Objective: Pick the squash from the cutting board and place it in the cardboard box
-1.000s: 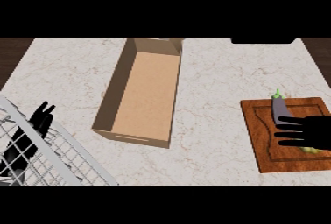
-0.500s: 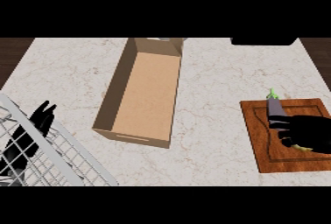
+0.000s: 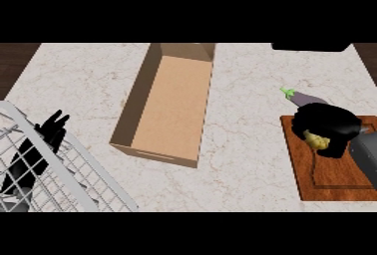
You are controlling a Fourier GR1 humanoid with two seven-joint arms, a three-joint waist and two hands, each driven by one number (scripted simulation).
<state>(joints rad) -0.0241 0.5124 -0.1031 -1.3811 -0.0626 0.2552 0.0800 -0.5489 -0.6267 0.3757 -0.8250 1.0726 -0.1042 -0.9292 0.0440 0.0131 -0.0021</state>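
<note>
black hands, grey forearm
the right hand point(image 3: 331, 124) is solid black and bulky, with a smooth grey forearm point(image 3: 366, 155) just behind it; the left hand point(image 3: 50, 130) is black as well, with thin pointed fingers, and the arm point(image 3: 21, 172) behind it looks dark.

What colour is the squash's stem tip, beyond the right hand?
Bright green; the squash body is greyish purple. Head view shows it best.
</note>
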